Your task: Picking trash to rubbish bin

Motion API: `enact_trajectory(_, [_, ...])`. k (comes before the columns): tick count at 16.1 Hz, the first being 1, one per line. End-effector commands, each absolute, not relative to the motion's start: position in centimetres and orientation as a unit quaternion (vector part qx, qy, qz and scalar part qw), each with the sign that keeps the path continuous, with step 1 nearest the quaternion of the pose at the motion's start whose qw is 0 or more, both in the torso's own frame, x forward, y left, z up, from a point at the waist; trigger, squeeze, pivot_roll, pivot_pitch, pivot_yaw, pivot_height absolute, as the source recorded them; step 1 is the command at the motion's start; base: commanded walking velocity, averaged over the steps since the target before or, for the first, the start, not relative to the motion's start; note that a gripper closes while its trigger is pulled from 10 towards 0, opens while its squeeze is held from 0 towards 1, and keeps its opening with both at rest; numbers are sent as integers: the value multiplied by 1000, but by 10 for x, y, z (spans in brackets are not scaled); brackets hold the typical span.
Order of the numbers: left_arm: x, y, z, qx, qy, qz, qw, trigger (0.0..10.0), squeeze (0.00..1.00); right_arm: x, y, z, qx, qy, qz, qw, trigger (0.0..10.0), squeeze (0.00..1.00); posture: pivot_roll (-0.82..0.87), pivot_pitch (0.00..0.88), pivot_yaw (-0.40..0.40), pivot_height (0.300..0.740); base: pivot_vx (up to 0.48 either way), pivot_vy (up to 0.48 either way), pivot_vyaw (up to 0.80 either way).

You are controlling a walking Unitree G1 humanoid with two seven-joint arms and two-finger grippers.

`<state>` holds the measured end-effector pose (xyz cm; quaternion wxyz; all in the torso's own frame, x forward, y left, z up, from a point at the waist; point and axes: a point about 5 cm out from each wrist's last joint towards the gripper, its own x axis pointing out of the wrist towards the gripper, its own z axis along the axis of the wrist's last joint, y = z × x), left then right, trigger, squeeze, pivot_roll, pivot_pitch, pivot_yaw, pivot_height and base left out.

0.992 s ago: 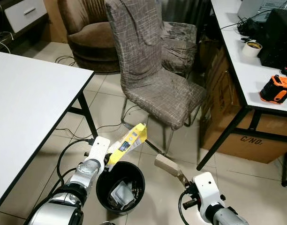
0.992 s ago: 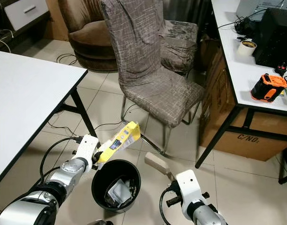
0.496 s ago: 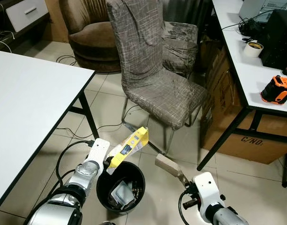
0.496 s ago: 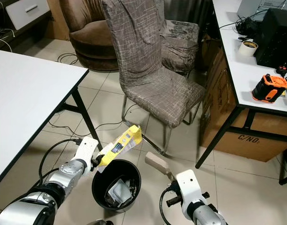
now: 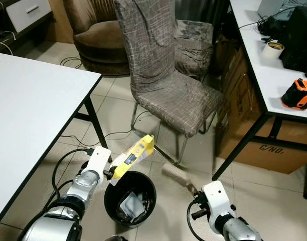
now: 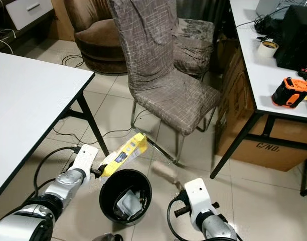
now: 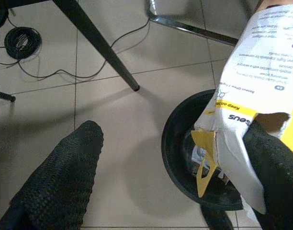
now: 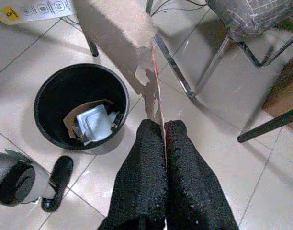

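Observation:
A black rubbish bin [image 5: 130, 198] stands on the tiled floor between my arms, with a crumpled carton and paper inside [image 8: 91, 125]. My left gripper [image 5: 109, 173] is at the bin's far-left rim. Its fingers [image 7: 65, 182] are spread wide open, and a yellow and white packet [image 5: 132, 157] leans against one finger, slanting up over the bin [image 7: 185, 143]. My right gripper [image 8: 158, 127] is shut on a torn piece of brown cardboard [image 8: 120, 38]. It holds the cardboard [image 5: 174, 173] just right of the bin, where it looks blurred.
A fabric-covered chair [image 5: 163, 75] with metal legs stands just beyond the bin. A white table [image 5: 33, 115] is on the left, with its black leg and cables [image 7: 22, 43] close by. On the right, a desk leg [image 5: 239, 148] and a cardboard box [image 5: 274, 150] border the floor.
The left gripper and its yellow packet have shifted slightly left. The cardboard in the right gripper has moved a little left and is now blurred.

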<state>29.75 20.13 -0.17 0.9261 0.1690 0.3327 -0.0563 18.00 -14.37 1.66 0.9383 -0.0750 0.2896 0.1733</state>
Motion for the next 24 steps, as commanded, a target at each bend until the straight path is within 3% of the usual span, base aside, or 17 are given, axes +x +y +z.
enact_trajectory(1, [299, 201, 0, 171, 330, -63, 926, 10000, 1000, 180, -144, 16, -79, 289, 170, 939, 10000, 0, -118, 83, 1, 740, 0, 0, 0])
enact_trajectory(7, [293, 195, -7, 130, 351, -81, 924, 10000, 1000, 184, -141, 14, -80, 286, 178, 938, 10000, 0, -103, 74, -5, 740, 0, 0, 0])
enact_trajectory(8, [292, 193, -8, 96, 354, -79, 927, 10000, 918, 186, -141, 15, -82, 285, 179, 938, 10000, 0, -103, 73, -5, 740, 0, 0, 0])
enact_trajectory(9, [292, 194, -8, 85, 354, -77, 928, 10000, 0, 187, -140, 15, -82, 283, 180, 939, 10000, 0, -99, 72, -6, 740, 0, 0, 0])
enact_trajectory(11, [291, 196, -8, 96, 353, -86, 927, 10000, 0, 191, -139, 19, -81, 265, 180, 944, 10000, 0, -93, 73, -5, 740, 0, 0, 0])
enact_trajectory(14, [289, 207, -7, 201, 344, -108, 911, 10000, 0, 213, -129, 40, -42, 188, 191, 963, 10000, 0, -84, 78, 0, 740, 0, 0, 0])
enact_trajectory(17, [288, 217, -4, 247, 335, -120, 902, 10000, 0, 250, -100, 56, -29, 125, 250, 960, 10000, 0, -37, 90, -6, 740, 0, 0, 0])
enact_trajectory(21, [292, 209, -1, 236, 314, -127, 911, 10000, 0, 273, -79, 54, -37, 122, 281, 951, 10000, 0, -30, 96, -8, 740, 0, 0, 0])
enact_trajectory(24, [302, 197, 9, 227, 291, -149, 917, 10000, 0, 293, -46, 48, -42, 125, 339, 932, 10000, 0, -1, 148, -3, 740, 0, 0, 0])
